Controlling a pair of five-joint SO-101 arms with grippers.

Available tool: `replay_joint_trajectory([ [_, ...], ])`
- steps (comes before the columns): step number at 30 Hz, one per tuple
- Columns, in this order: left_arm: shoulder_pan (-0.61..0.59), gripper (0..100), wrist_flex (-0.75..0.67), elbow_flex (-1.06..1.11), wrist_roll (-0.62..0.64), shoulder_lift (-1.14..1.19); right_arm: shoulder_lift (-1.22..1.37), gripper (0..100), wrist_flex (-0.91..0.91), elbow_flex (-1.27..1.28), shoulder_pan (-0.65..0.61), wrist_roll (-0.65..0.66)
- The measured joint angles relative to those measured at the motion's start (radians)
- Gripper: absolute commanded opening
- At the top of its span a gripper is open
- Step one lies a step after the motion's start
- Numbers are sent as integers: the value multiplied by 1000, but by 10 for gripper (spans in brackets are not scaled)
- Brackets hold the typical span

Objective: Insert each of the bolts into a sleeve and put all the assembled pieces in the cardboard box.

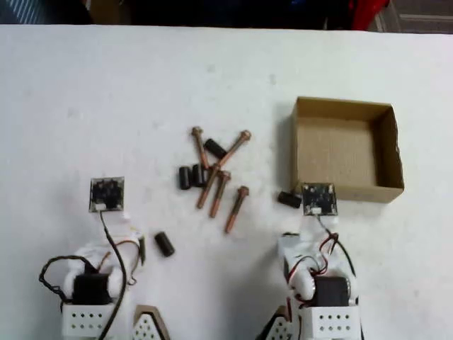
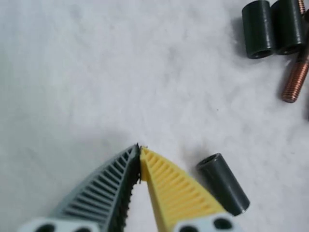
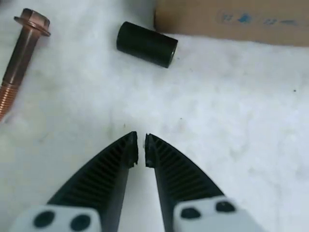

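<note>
The bolts (image 1: pixel 219 193) lie loose in a small heap in the middle of the desk (image 1: pixel 85 92), and none is inside a sleeve. Two sleeves (image 1: pixel 184 177) lie side by side, touching the heap on its left, and a third one (image 1: pixel 214 148) lies among the bolts. The box (image 1: pixel 368 193) stands to the right of the heap, with nothing in it. The left gripper (image 2: pixel 140 149) is closed and holds nothing, near the front edge; a sleeve (image 2: pixel 223 183) lies just beside it. The right gripper (image 3: pixel 140 147) is almost closed, with a thin gap between its tips, and it also holds nothing. It is near the box's front left corner, where another sleeve (image 3: pixel 146 43) lies.
</note>
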Motion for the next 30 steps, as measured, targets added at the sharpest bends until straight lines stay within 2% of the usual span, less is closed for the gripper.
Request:
replay_joint_trajectory([
  [26, 0, 24, 0, 0, 3, 0, 0, 17, 0, -11, 9, -5],
  [30, 0, 24, 0, 0, 3, 0, 0, 17, 0, -52, 86, -5],
])
